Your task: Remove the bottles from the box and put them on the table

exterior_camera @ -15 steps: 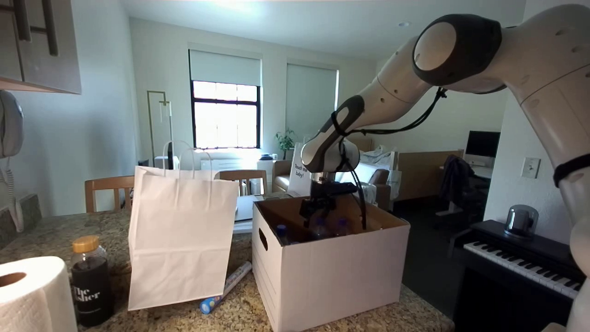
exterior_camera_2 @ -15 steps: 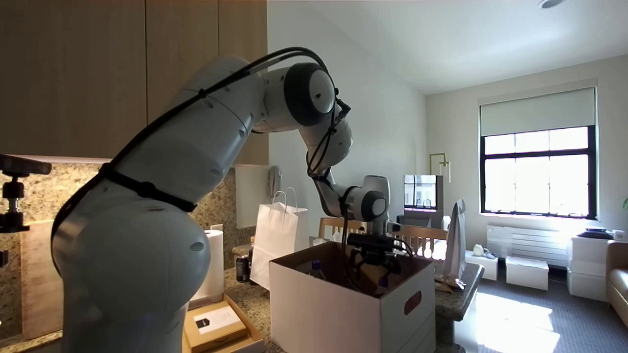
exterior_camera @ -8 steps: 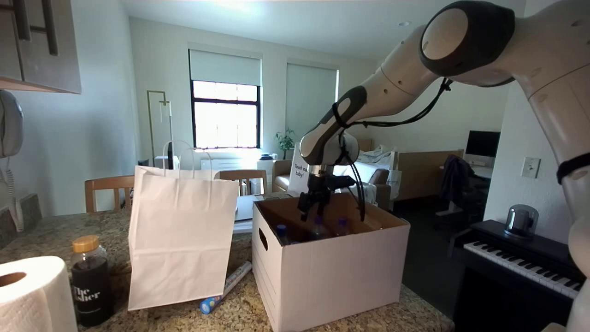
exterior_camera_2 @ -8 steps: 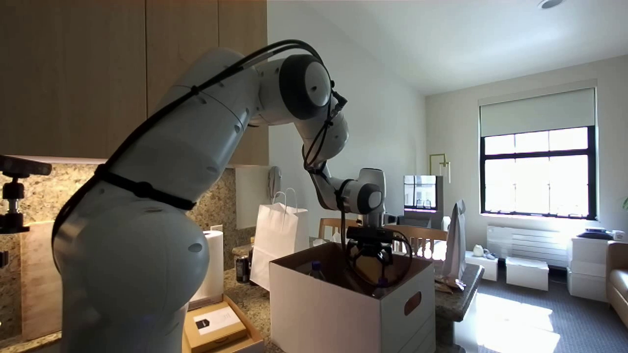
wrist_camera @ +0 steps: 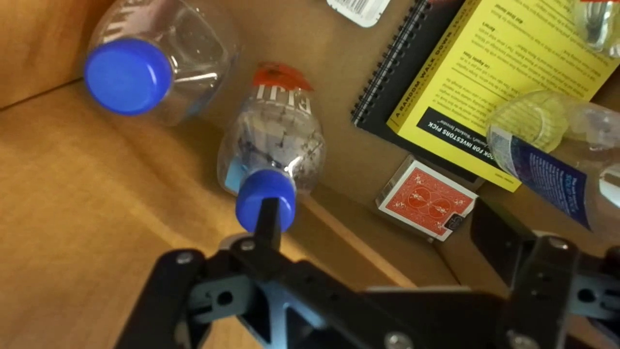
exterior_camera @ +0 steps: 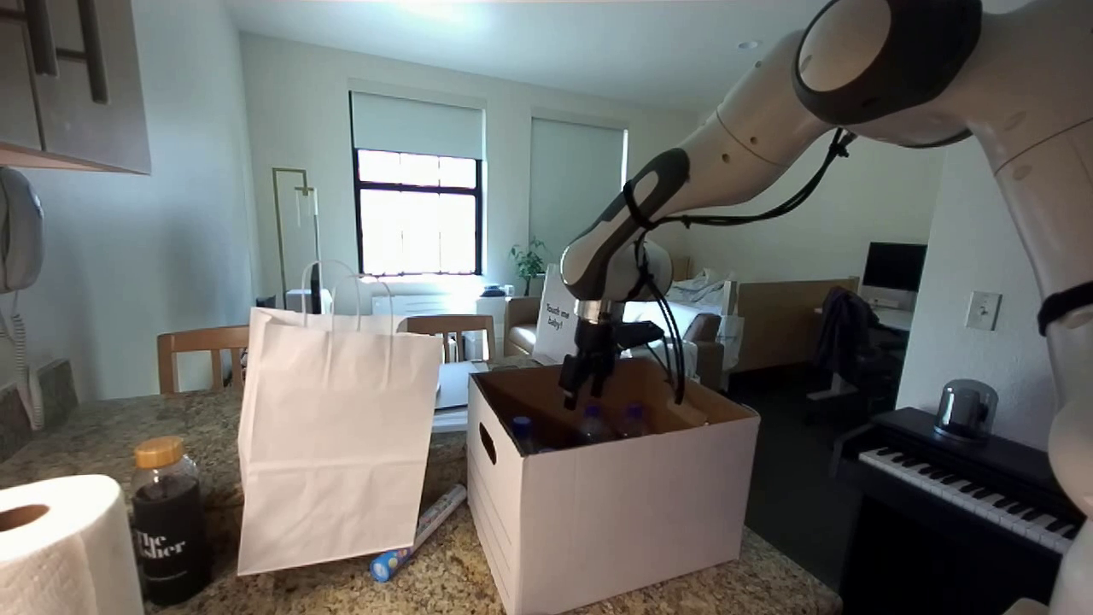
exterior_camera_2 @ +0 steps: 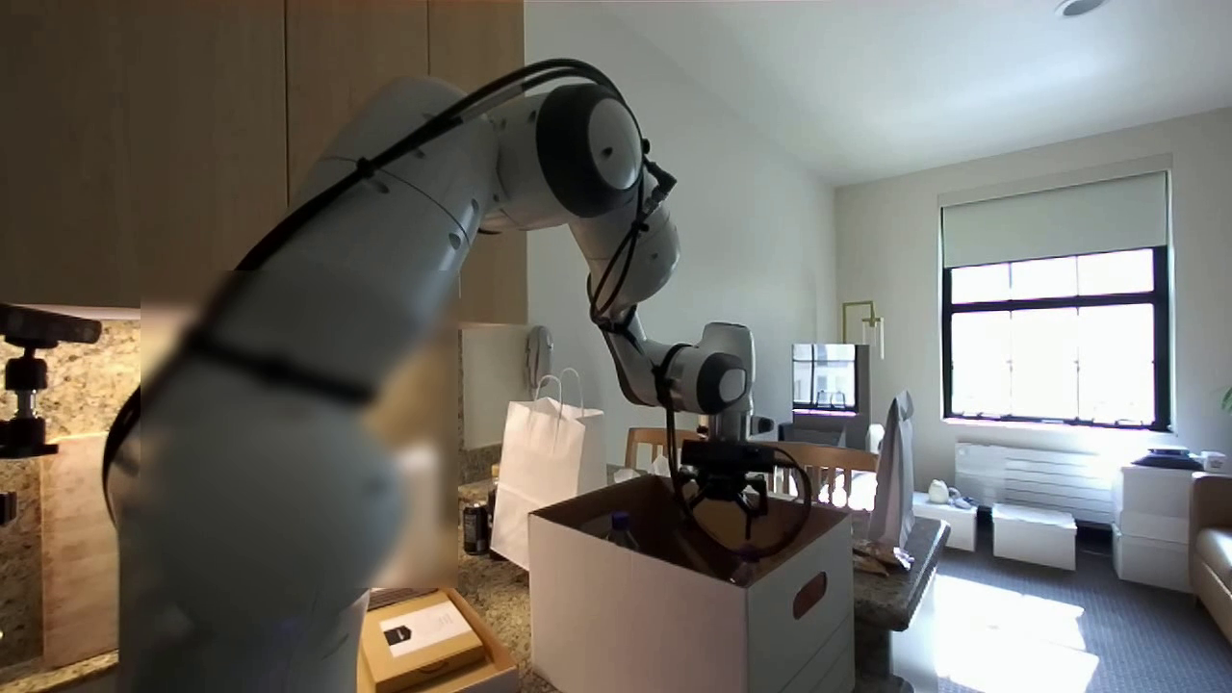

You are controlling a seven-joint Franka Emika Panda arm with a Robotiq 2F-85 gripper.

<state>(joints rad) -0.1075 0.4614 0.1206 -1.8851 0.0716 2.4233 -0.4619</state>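
The white box [exterior_camera: 632, 504] with brown inside stands on the speckled table [exterior_camera: 452, 559]; it also shows in an exterior view [exterior_camera_2: 640, 602]. Clear bottles with blue caps stand inside, seen in an exterior view [exterior_camera: 634, 418]. In the wrist view, one bottle [wrist_camera: 273, 126] with a reddish base is in the middle, one [wrist_camera: 198, 53] at upper left. A bottle with a dark blue label [wrist_camera: 557, 169] is at right, partly cut off. My gripper [wrist_camera: 375, 208] is open and empty above them, its left finger overlapping the middle cap. It shows at the box's opening in both exterior views [exterior_camera: 583, 399] [exterior_camera_2: 729, 510].
The box also holds a yellow book [wrist_camera: 484, 82], a black spiral notebook [wrist_camera: 387, 92] and a red card deck [wrist_camera: 426, 199]. A white paper bag [exterior_camera: 337, 444], a tube [exterior_camera: 418, 534], a dark jar [exterior_camera: 171, 538] and a paper roll [exterior_camera: 68, 547] stand or lie beside the box.
My gripper has risen a little and turned, and the arm's elbow has moved up. The gripper stays over the box opening. The box and bottles show no clear movement.
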